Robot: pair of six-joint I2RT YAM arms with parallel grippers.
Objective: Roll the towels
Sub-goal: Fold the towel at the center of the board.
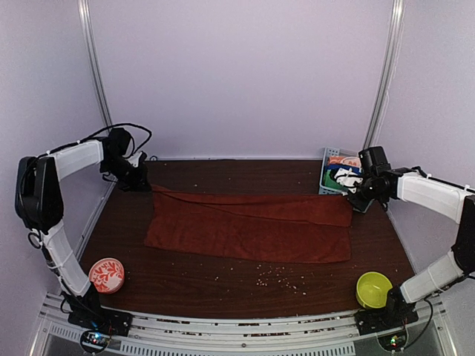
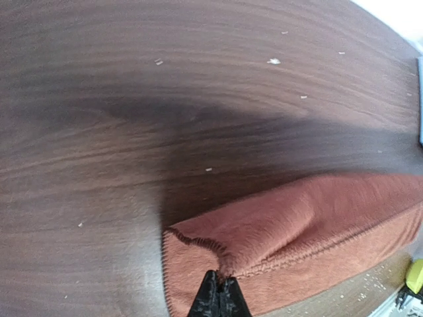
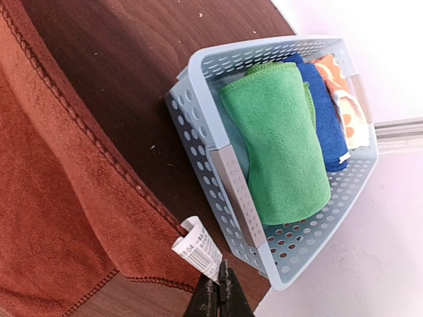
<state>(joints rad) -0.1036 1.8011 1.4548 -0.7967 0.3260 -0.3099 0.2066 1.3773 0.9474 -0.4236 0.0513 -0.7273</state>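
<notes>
Rust-red terry towel [image 1: 249,226] — long rectangle, stitched hem; perforated plastic basket [image 3: 198,152].

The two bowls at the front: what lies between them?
Top view: only bare table with scattered crumbs between the red bowl and yellow-green bowl.

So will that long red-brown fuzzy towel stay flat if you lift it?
Probably not: the long rust-red terry towel wrinkles where the left gripper pinches its corner, so it looks floppy. It likely sags in the middle. Its fuzzy surface probably isn't slippery.
</notes>
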